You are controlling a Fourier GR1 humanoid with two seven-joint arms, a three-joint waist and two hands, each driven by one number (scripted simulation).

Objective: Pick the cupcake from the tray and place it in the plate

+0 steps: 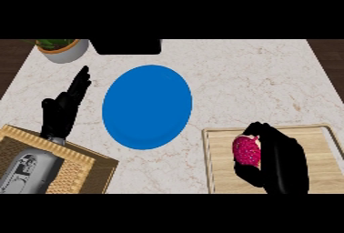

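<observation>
Plate [148, 107]: uniform mid-blue. Counter [255, 82]: off-white marble with faint tan veining. Tray [325, 155]: pale wood, fine straight grain, darker rim. Cupcake [246, 151]: magenta top with lighter speckles, cream patch at its far end. Left hand [64, 109] and right hand [282, 159]: black. Left forearm [27, 170]: grey with darker details. Wicker basket [87, 166]: tan, tight woven pattern. Pot [66, 53]: light grey. Plant [55, 43]: green. Box [126, 45] at the far edge: black.

The bench [255, 82] looks like smooth, pale veined marble, and the blue plate [147, 107] is smooth and matt. The tray [222, 159] is light, fine-grained wood; the basket [94, 168] is coarse woven wicker. The pink top of the cupcake [246, 151] looks rough and speckled.
</observation>
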